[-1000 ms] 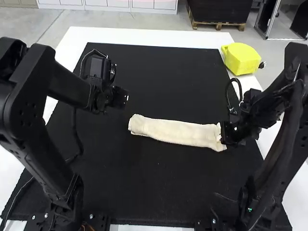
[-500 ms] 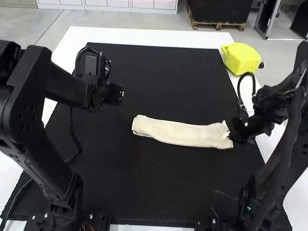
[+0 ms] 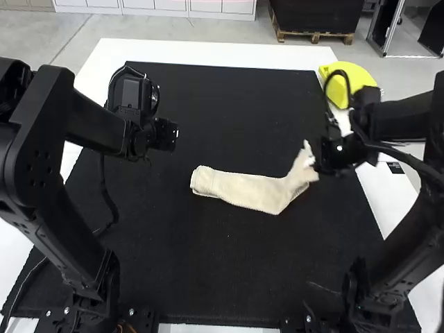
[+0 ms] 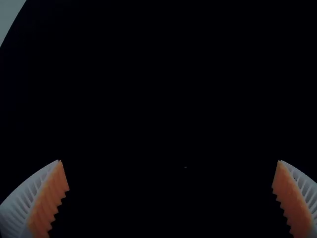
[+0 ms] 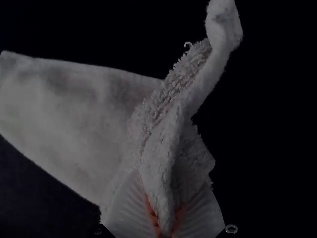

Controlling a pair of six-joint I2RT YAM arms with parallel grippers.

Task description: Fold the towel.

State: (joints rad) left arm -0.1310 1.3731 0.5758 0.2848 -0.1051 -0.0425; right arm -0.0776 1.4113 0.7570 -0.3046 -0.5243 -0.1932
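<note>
The cream towel (image 3: 243, 189) lies as a narrow folded strip across the middle of the black mat, its right end raised and bunched. At that raised end is my right gripper (image 3: 320, 165). In the right wrist view, a pinched part of the towel (image 5: 161, 163) sits between the fingers of my right gripper (image 5: 166, 225), shut on it. Away from the towel, to its upper left, my left gripper (image 3: 175, 136) hangs over the mat. The left wrist view has my left gripper (image 4: 169, 198) wide open, with nothing between its orange pads.
A yellow object (image 3: 352, 82) stands at the table's back right corner, behind the right arm. The black mat (image 3: 229, 104) covers most of the white table (image 3: 208, 54).
My right gripper has moved from the mat's right edge back and toward the middle, lifting the towel's right end with it. The left arm shifted slightly left, then stayed put.
</note>
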